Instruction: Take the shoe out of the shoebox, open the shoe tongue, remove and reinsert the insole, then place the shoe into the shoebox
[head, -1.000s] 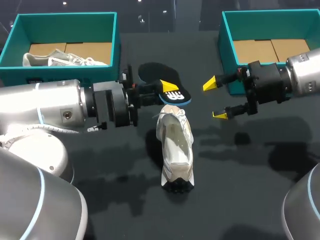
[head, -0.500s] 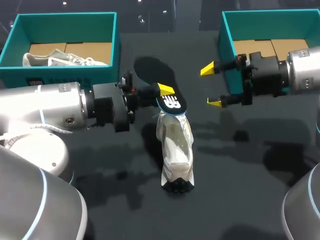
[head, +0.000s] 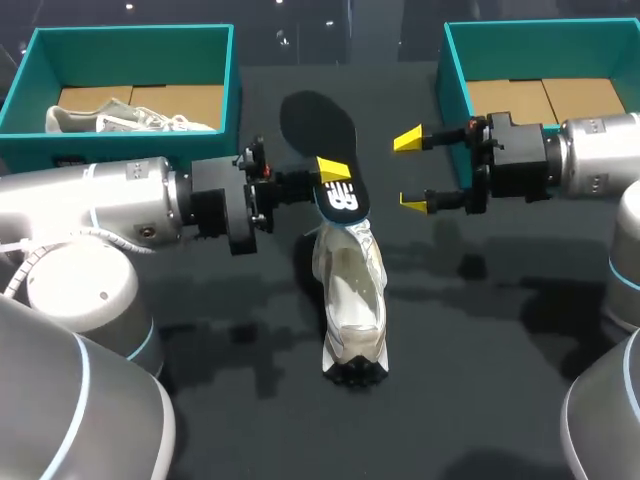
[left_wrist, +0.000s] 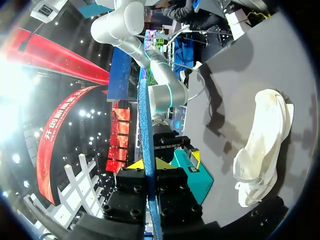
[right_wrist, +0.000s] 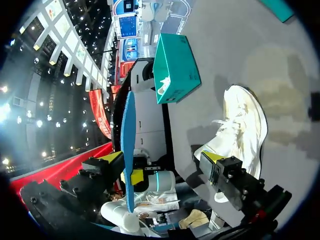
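My left gripper is shut on a black insole with a blue edge and holds it in the air just beyond the shoe's toe. The white shoe lies on the table under it, with its heel toward me. In the left wrist view the insole stands edge-on between the yellow tips, with the shoe off to one side. My right gripper is open, a little right of the insole and apart from it. In its own view the right gripper is spread wide, with the insole beside one finger and the shoe ahead.
A teal shoebox at the back left holds a second white shoe. Another teal shoebox stands at the back right, with only its cardboard floor showing. My right arm passes in front of it. The dark tabletop stretches around the shoe.
The left gripper has turned the insole so it points farther away over the shoe's toe. The right gripper has moved left and away from me, toward the insole, and is still open.
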